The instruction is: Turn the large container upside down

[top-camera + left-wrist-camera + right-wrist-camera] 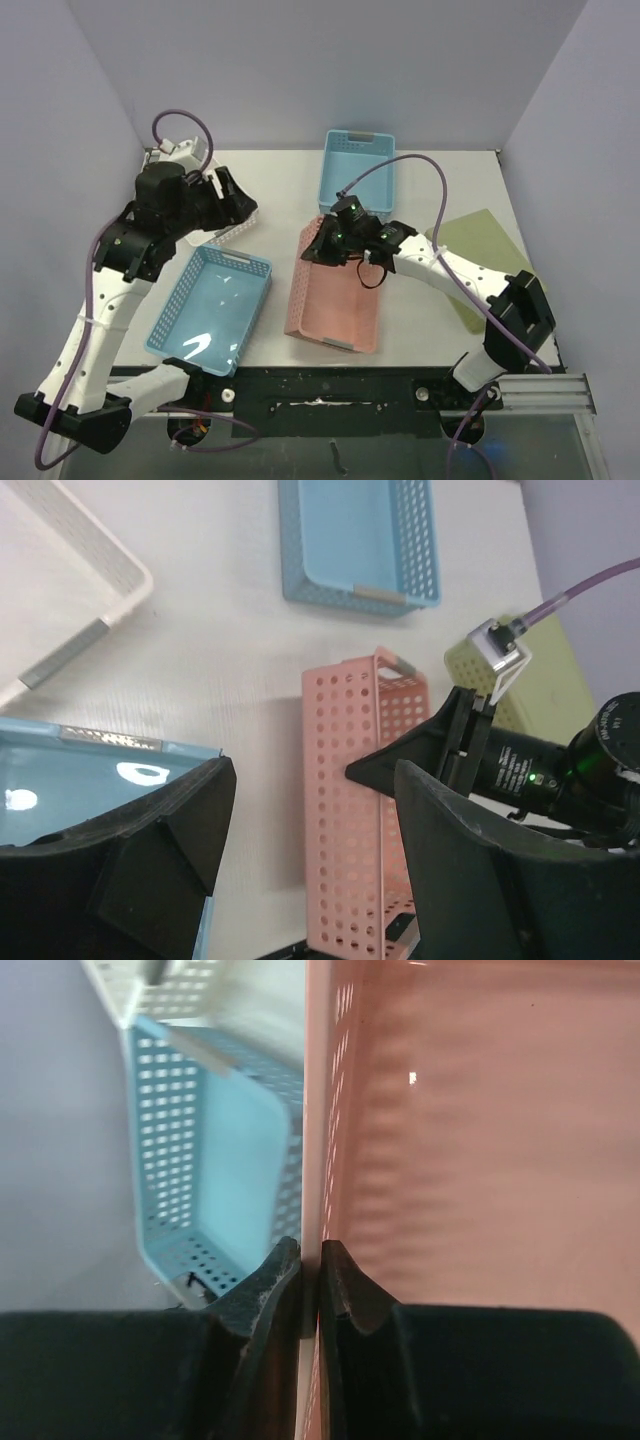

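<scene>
The pink perforated basket (335, 300) sits at the table's middle front, with its left long wall raised so that it tilts onto its side. My right gripper (320, 246) is shut on that left wall near its far end. In the right wrist view both jaws (310, 1260) clamp the thin pink wall (480, 1130). In the left wrist view the basket (350, 810) stands nearly on edge, with the right gripper's finger (400, 760) on its rim. My left gripper (236, 200) is open and empty, above the table left of the pink basket; it also shows in the left wrist view (315, 780).
A light-blue basket (212, 310) lies at the front left, close to the pink one. A smaller blue basket (357, 172) stands at the back. A white basket (238, 232) lies under my left arm. A green basket (490, 260) lies upside down to the right.
</scene>
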`<state>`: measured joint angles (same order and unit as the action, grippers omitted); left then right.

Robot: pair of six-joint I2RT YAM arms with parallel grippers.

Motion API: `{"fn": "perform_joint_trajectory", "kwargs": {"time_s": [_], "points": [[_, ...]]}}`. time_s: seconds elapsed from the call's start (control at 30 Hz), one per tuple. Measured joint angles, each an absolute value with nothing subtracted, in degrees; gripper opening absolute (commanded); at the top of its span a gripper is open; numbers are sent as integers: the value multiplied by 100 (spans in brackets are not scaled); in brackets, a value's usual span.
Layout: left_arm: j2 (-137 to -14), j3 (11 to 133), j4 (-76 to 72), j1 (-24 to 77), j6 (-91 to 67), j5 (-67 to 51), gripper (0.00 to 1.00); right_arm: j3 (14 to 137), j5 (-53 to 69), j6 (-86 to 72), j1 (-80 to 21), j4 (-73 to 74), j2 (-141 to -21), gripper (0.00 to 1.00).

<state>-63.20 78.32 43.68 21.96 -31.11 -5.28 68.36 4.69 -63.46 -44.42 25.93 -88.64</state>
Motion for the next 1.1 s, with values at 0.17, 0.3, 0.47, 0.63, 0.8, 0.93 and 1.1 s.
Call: {"fn": "perform_joint_trajectory", "kwargs": {"time_s": [0.17, 0.3, 0.47, 0.63, 0.8, 0.93, 1.1], "points": [[-6222, 8611, 4762, 2012, -2978, -305, 64, 7207, 1125, -6366, -4473, 1820, -9146, 0], [-6193, 8917, 4980, 2012, -2928, -161, 64, 7192, 1809, -6628, -4440, 913, -9351, 0], [-6226, 8978, 5120, 2008, -2921, -84, 64, 6582, 2602, -7234, -4276, -683, -9419, 0], [-6259, 8853, 5113, 2008, -2930, -137, 64, 5395, 3221, -7979, -3911, -2460, -9406, 0], [-6296, 8680, 5072, 2003, -2950, -279, 64, 4493, 3693, -8374, -3511, -3732, -9129, 5], [-6337, 8595, 5030, 2001, -2956, -395, 64, 3929, 3979, -8473, -3181, -4292, -8906, 11], [-6359, 8501, 4982, 1990, -2956, -508, 64, 3308, 4287, -8169, -2585, -4222, -8320, 21]]}}
